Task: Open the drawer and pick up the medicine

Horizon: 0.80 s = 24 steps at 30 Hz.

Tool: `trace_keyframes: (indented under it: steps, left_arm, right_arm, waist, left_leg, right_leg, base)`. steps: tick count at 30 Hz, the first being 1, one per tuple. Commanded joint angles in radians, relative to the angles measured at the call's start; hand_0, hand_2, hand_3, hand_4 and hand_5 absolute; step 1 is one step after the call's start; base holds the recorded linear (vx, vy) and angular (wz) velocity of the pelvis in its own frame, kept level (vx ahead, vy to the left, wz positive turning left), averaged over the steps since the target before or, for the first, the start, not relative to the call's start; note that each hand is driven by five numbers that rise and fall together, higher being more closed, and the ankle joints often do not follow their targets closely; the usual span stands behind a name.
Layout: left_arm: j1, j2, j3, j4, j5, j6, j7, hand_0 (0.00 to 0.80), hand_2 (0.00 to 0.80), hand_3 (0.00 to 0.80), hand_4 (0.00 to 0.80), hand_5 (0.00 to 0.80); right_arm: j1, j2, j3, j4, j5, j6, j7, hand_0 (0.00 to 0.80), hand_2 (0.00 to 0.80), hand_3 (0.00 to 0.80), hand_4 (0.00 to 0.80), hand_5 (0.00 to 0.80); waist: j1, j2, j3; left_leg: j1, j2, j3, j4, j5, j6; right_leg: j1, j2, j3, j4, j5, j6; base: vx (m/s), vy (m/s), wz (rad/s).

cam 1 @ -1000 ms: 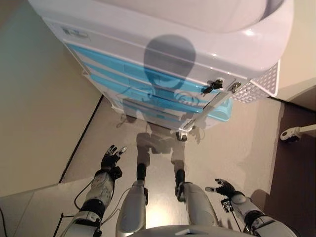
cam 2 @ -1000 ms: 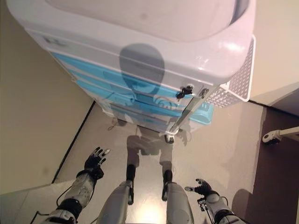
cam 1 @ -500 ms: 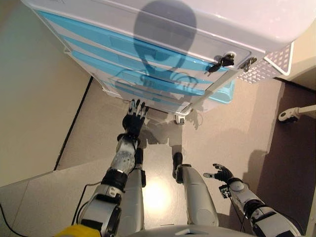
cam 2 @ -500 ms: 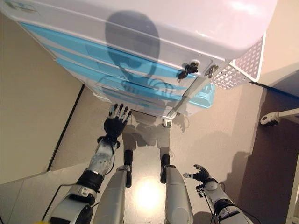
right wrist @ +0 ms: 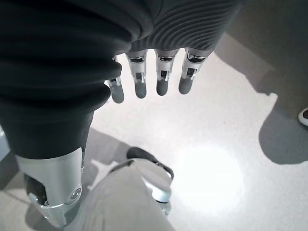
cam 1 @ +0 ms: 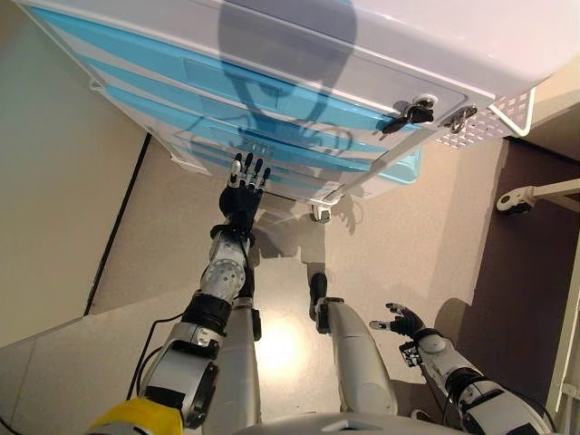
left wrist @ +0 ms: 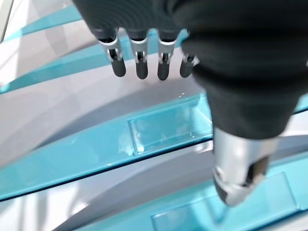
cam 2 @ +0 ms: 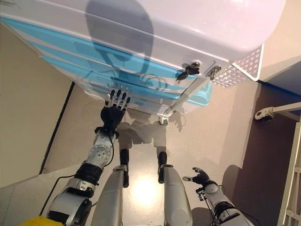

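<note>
A white cart (cam 1: 399, 45) with several blue drawers (cam 1: 208, 86) stands before me. My left hand (cam 1: 244, 186) is open, its fingers straight, reaching up to the front of a lower blue drawer. In the left wrist view its fingertips (left wrist: 139, 70) are close to a drawer's clear blue handle recess (left wrist: 168, 127). All drawers are shut. No medicine is in view. My right hand (cam 1: 403, 322) hangs low at the right, open and empty, and it also shows in the right wrist view (right wrist: 159, 77).
The cart has a key lock (cam 1: 412, 111) at its right front corner, a white mesh side basket (cam 1: 489, 122) and wheels (cam 1: 319, 214). A beige wall (cam 1: 54, 217) is at the left. A white wheeled base (cam 1: 517, 199) stands on the darker floor at the right.
My left arm has risen from low at my side up to the cart's lower drawers. The camera has tilted, so the cart sits higher in view. The right hand has stayed low.
</note>
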Motion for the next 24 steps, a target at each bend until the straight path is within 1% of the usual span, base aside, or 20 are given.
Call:
trace_keyframes:
  steps: [1,6,13,16,17,24]
  left_arm:
    - [-0.056,-0.001,0.01,-0.043,0.001,-0.036,-0.053,0.0,0.0,0.0,0.0,0.0]
    - [-0.079,0.02,0.001,-0.05,0.014,-0.041,-0.052,0.0,0.0,0.0,0.0,0.0]
    - [-0.096,0.04,-0.01,-0.076,0.033,-0.043,-0.06,0.0,0.0,0.0,0.0,0.0]
    - [-0.096,0.045,-0.007,-0.091,0.033,-0.049,-0.06,0.0,0.0,0.0,0.0,0.0]
    - [-0.097,0.046,-0.007,-0.092,0.033,-0.049,-0.06,0.0,0.0,0.0,0.0,0.0]
    - [-0.104,0.042,-0.002,-0.096,0.023,-0.046,-0.064,0.0,0.0,0.0,0.0,0.0]
  right_arm:
    - [0.029,-0.038,0.036,0.011,0.032,-0.022,0.004,0.0,0.0,0.0,0.0,0.0]
    - [0.031,-0.041,0.045,0.019,0.019,-0.018,0.011,0.0,0.0,0.0,0.0,0.0]
    - [0.039,-0.048,0.053,0.021,-0.003,-0.017,0.018,0.0,0.0,0.0,0.0,0.0]
    - [0.046,-0.043,0.057,0.016,-0.007,-0.017,0.023,0.0,0.0,0.0,0.0,0.0]
    - [0.045,-0.043,0.057,0.015,-0.007,-0.017,0.023,0.0,0.0,0.0,0.0,0.0]
    - [0.062,-0.043,0.059,0.016,-0.016,-0.012,0.027,0.0,0.0,0.0,0.0,0.0]
  waist:
    - [-0.006,0.03,-0.05]
    - [-0.01,0.023,-0.051]
    - [-0.014,0.033,-0.062]
    - [-0.015,0.035,-0.075]
    - [-0.016,0.031,-0.07]
    - [-0.02,0.035,-0.087]
  left_leg:
    - [-0.005,-0.039,0.008,0.062,-0.112,0.041]
    - [-0.007,-0.035,0.01,0.056,-0.109,0.041]
    - [0.023,-0.036,0.014,0.033,-0.106,0.042]
    - [0.05,-0.035,0.019,0.007,-0.097,0.04]
    - [0.037,-0.038,0.027,0.004,-0.067,0.045]
    - [0.084,-0.04,0.024,-0.03,-0.058,0.039]
  right_leg:
    - [-0.012,0.013,0.021,-0.077,0.068,0.048]
    - [-0.008,0.015,0.022,-0.092,0.078,0.052]
    - [0.015,0.018,0.028,-0.111,0.088,0.051]
    - [0.037,0.021,0.033,-0.137,0.101,0.055]
    - [0.028,0.016,0.029,-0.146,0.127,0.05]
    - [0.08,0.014,0.03,-0.19,0.139,0.051]
  base:
    - [0.0,0.004,-0.09]
    - [0.0,0.001,-0.01]
    - [0.0,0.0,0.0]
    - [-0.012,0.0,-0.02]
    - [-0.067,-0.006,-0.05]
    - [0.007,-0.01,-0.07]
